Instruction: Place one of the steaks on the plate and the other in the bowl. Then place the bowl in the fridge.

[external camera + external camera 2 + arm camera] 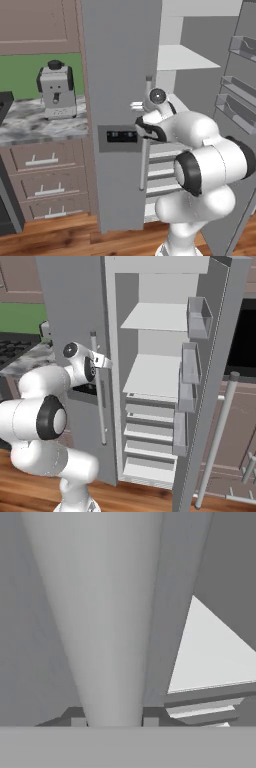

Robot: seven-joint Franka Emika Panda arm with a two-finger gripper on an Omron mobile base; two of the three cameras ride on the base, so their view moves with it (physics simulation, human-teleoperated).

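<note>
Left base view: we see the fridge (120, 75) with its left door shut and its right door swung wide, white shelves showing inside; the arm reaches the gripper (142, 106) to the long vertical bar handle (145, 150) of the shut left door, just above the dark dispenser panel (119, 136). A coffee machine (56, 89) stands on the marble counter (30, 125) well to the left. Right base view: we find the gripper (102, 362) at the upper part of the same handle (100, 401), whose long axis runs vertically; the hand meets it from the front, so we judge that any pull must run outward, away from the door face. Hand view: the handle (102, 612) rises as a broad pale bar straight between the two fingertips (78, 721), which stand narrow, one on each side and touching it; we read this as a closed grip on the handle. An inner shelf (210, 657) lies to the right.
</note>
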